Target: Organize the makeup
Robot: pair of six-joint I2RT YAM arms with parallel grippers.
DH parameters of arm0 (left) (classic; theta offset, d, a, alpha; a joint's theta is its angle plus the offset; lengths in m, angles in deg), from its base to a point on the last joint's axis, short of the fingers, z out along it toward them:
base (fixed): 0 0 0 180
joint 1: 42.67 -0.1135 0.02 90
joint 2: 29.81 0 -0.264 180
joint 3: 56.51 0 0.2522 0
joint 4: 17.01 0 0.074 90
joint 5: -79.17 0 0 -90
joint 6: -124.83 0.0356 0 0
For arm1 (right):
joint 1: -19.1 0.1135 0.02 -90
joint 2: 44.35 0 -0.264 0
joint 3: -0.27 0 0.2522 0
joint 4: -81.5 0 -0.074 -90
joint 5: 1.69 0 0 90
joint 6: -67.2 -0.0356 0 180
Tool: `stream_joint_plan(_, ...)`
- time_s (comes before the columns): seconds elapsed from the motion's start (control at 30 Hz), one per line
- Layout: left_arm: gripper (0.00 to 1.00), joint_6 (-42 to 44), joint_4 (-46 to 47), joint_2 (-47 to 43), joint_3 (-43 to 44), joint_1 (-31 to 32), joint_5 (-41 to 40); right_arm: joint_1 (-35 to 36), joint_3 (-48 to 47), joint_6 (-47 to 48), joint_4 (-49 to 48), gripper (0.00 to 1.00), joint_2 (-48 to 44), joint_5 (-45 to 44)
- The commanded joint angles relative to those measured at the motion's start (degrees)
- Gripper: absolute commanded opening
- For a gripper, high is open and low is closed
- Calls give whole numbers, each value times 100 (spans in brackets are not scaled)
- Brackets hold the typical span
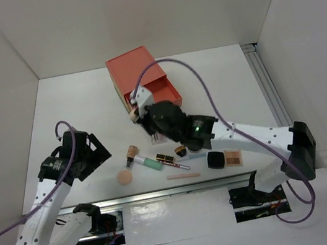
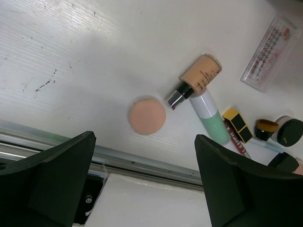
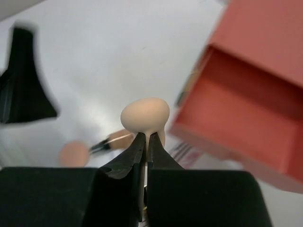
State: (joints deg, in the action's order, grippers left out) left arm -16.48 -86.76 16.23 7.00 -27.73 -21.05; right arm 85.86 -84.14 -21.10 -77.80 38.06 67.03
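Observation:
My right gripper [image 1: 137, 112] is shut on a peach sponge puff [image 3: 145, 114] and holds it in the air beside the open drawer [image 3: 246, 118] of the orange box [image 1: 136, 70]. The other peach puff [image 2: 147, 116] lies on the table near the front rail. Next to it lie a foundation bottle [image 2: 199, 78] and the mint-green tube [image 2: 210, 120]. The lipstick [image 1: 165, 158], thin pink pencil [image 1: 182, 175], round black compact [image 1: 215, 160] and eyeshadow palette [image 1: 233, 157] lie to the right. My left gripper [image 2: 147, 179] is open and empty above the left part of the table.
A clear eyelash case [image 2: 271, 52] lies under my right arm. Small jars [image 2: 284, 131] sit by the lipstick. A metal rail [image 1: 163, 193] runs along the table's front edge, and white walls close in the sides and back.

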Motion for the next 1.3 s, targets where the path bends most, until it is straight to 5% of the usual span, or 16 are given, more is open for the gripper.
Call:
stream_joint_plan(0.0, 100, -125, 176, 229, -62, 62, 160, -856, -484, 103, 203, 1, -6, -96)
stream_joint_plan(0.3, 100, -203, 492, 353, -300, 62, 354, -2052, -1600, 174, 660, 16, 1057, 466)
stream_joint_plan(0.37, 100, -266, 544, 353, -440, 62, 459, -2105, -1670, 86, 782, 37, 1119, 467)
stream_joint_plan(0.4, 100, -326, 545, 353, -510, 62, 459, -2106, -1671, 33, 783, 63, 1119, 414)
stream_joint_plan(0.47, 100, -327, 545, 414, -572, 62, 459, -2106, -1671, 33, 783, 81, 1032, 414)
stream_joint_plan(0.5, 100, -379, 545, 414, -633, 62, 512, -2106, -1671, 33, 783, 98, 979, 414)
stream_joint_plan(0.7, 99, -625, 712, 362, -1099, 194, 784, -2106, -1461, -151, 730, 100, 408, 414)
stream_joint_plan(0.83, 88, -1099, 835, 467, -1292, 631, 794, -2106, -987, -380, 624, 100, -153, 667)
stream_joint_plan(1.27, 75, -1777, 1721, 1889, -1733, 958, 240, -2106, 156, -1021, 738, 100, -1350, 678)
